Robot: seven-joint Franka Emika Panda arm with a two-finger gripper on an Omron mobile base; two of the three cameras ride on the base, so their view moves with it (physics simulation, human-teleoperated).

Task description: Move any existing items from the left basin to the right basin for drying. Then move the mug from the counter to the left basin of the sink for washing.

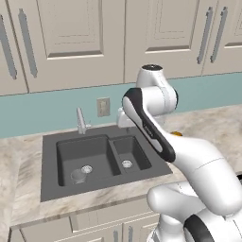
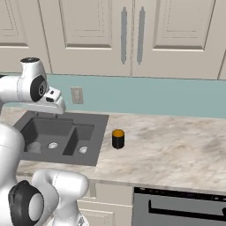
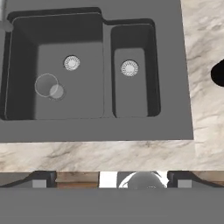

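Nearest, along the front edge: the beige marbled table [image 2: 176, 150], with pale cabinet fronts below it and a dark oven front with a bar handle [image 2: 181, 207] at lower right of the right base view. No brand, label or writing legible anywhere.

Set into the table: the dark grey sink [image 1: 49, 186], wide flat rim all round. In the left basin [image 1: 94, 153], the wider well, near its front left corner: a clear glass tumbler [image 1: 78, 176], upright, seen from above in the hand view as a pale ring [image 3: 46, 85] just beside the round silver drain [image 3: 71, 63] but apart from it. To its right, past a thin divider: the right basin [image 3: 133, 94], narrower, with its own drain [image 3: 129, 68].

On the table to the right of the sink, clear of the rim: the black mug [image 2: 118, 138] with orange inside, standing upright; at the right edge of the hand view, just a dark curved patch [image 3: 218, 73].

Above the sink, well off the basins: the end effector [image 3: 112, 183], fingers [image 3: 41, 180] spread wide apart at the bottom corners of the hand view, holding nothing, touching nothing.

Farther back: a thin silver faucet [image 1: 81, 121] at the rear rim, a beige wall outlet [image 1: 103, 107] on the pale teal backsplash, then cream upper cabinets with long grey handles [image 2: 124, 35].
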